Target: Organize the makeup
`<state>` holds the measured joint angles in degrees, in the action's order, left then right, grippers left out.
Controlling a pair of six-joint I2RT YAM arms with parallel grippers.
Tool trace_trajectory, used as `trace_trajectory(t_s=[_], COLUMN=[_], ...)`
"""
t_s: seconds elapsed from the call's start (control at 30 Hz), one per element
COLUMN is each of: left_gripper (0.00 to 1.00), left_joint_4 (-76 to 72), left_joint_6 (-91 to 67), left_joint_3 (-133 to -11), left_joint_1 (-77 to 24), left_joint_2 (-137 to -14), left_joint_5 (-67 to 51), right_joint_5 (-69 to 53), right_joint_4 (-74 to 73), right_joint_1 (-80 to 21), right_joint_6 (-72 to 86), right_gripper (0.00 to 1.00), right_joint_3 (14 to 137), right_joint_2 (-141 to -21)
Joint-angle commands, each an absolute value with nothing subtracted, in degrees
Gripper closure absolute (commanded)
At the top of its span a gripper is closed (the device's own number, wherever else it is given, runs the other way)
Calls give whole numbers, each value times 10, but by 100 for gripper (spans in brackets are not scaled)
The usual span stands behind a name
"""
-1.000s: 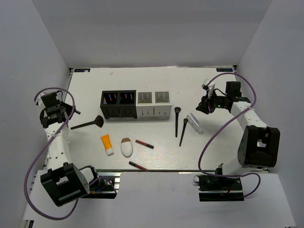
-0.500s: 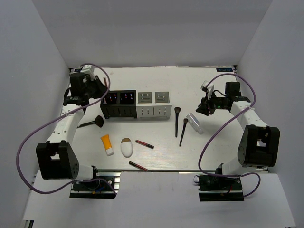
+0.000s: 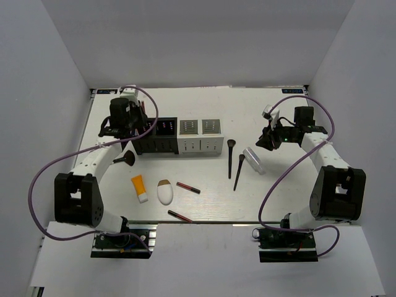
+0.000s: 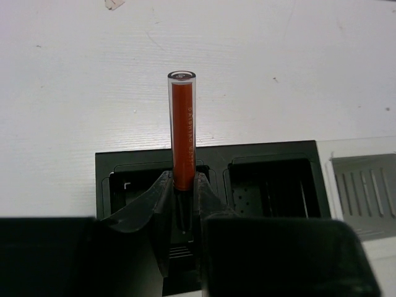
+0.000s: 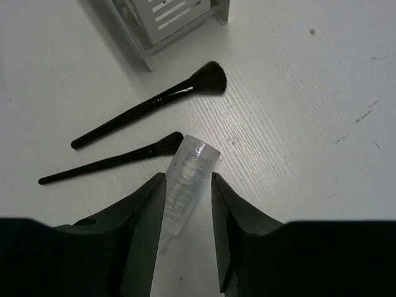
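The black organizer box [image 3: 156, 146] sits toward the back of the table [image 3: 284, 198], and the left gripper [image 4: 183, 185] hangs right over it. Its fingers are clamped tight on the red stick [image 4: 183, 124], a dark-red core in a clear sleeve that pokes straight out past the fingertips. From the wrist it lines up with the box's left compartment, though I cannot tell whether the tip is inside. The right compartment shows only its dotted floor.

Touching the black box's right side is the grey-white organizer box [image 3: 201, 143], with slotted tops.

Just left of the black box lies the big-headed brush [image 3: 127, 158], its handle partly hidden under the left arm. In front of the box, toward the arms, lie the orange tube [image 3: 140, 188] and the white egg-shaped piece [image 3: 164, 192] side by side. A second stick [image 3: 187, 187] is just right of the egg, and a third stick [image 3: 179, 216] is farther forward at the table's near edge.

Well right of the black box, past the grey-white one, are the first slim brush [image 3: 230, 159], the second slim brush [image 3: 239, 172] and then the clear bottle [image 5: 189, 179] on its side. The second brush's head nearly touches the bottle. The right gripper [image 5: 187, 176] hovers above the bottle with its fingers apart, holding nothing.
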<state>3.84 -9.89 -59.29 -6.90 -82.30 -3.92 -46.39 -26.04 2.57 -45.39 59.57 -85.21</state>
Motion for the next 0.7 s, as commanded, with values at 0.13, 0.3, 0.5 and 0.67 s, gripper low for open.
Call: trace_trajectory(t_s=[0.13, 0.3, 0.5, 0.67], left_gripper=[100, 96, 64, 48], left_joint_4=[5, 11, 12, 18], left_joint_6=[-83, -91, -102, -106], left_joint_3=[-570, -549, -536, -544], left_joint_1=[-89, -94, -99, -105], left_joint_2=[-827, -814, -800, -781], left_joint_5=[42, 62, 70, 77], right_joint_5=[-460, -459, -461, -468], right_joint_4=[-271, -269, -271, -278], right_joint_1=[27, 26, 25, 25], right_joint_6=[-448, -446, -446, -454], right_gripper=[59, 58, 56, 48], right_joint_3=[611, 608, 610, 613], right_joint_2=[-831, -830, -831, -831])
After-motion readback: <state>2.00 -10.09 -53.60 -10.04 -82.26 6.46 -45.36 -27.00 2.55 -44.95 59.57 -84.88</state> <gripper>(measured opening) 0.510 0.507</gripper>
